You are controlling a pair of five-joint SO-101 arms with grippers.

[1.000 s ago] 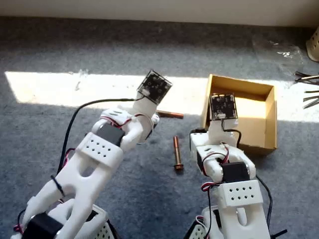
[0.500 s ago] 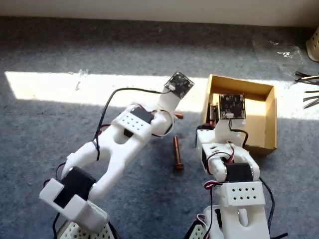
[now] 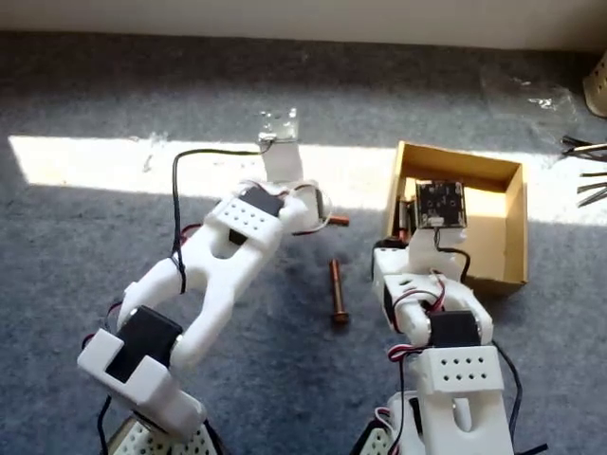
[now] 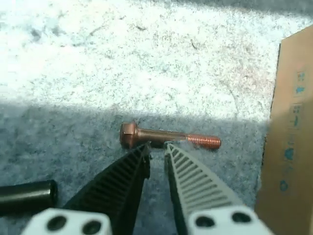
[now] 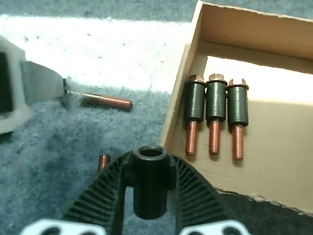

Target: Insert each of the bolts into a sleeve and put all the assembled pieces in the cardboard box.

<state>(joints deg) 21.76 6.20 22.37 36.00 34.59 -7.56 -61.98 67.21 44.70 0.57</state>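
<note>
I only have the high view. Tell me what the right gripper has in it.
Observer: The right gripper is shut on a black sleeve, held with its open end toward the wrist camera.
Operator: Count the finished pieces in the cardboard box.
Observer: Three assembled pieces lie side by side on the floor of the cardboard box.
Operator: Now report how the left gripper stands to the bolt.
Observer: The left gripper is open by a narrow gap, with its tips at the shank of the bolt near the head, not closed on it.
</note>
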